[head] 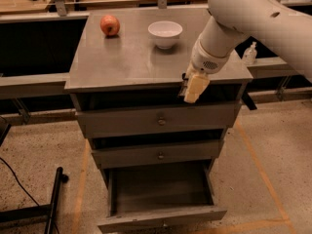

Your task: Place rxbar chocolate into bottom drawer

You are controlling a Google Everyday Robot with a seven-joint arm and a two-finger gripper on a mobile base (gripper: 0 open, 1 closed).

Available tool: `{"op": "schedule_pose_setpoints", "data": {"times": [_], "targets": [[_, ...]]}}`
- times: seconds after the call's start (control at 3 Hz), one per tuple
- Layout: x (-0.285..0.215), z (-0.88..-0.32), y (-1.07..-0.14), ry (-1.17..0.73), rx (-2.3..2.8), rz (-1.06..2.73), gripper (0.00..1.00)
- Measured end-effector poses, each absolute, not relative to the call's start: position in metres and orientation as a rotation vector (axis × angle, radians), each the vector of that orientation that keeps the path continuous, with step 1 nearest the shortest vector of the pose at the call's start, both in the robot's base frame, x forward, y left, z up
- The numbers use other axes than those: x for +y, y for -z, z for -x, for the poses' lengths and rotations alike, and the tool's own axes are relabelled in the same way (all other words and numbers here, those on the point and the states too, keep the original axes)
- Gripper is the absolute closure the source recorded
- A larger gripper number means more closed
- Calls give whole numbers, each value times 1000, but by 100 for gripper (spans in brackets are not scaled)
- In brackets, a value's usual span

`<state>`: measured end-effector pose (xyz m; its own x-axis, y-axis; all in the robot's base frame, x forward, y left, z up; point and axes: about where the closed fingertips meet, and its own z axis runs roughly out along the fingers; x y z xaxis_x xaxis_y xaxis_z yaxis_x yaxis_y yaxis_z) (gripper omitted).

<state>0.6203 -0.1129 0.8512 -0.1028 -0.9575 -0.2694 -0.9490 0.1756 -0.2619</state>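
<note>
Your arm point(253, 21) slants in from the right of the cabinet point(126, 65); your gripper point(191, 89) points downward at its top's front edge.

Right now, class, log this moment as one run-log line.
gripper: at cabinet top front edge | holds: rxbar chocolate | bottom drawer: open

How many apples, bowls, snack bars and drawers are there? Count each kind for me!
Apple: 1
Bowl: 1
Snack bar: 1, the rxbar chocolate, held by the gripper at the front edge of the cabinet
Drawers: 3, top drawer, middle drawer, bottom drawer (open)
Total: 6
</note>
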Motion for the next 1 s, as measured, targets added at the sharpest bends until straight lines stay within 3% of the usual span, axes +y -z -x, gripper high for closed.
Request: {"op": "schedule_pose_setpoints", "data": {"times": [0.33, 1.0], "targets": [[-118, -621, -839, -39, 2125, 1809, 100], [-133, -567, -774, -330, 2084, 1815, 100]]}}
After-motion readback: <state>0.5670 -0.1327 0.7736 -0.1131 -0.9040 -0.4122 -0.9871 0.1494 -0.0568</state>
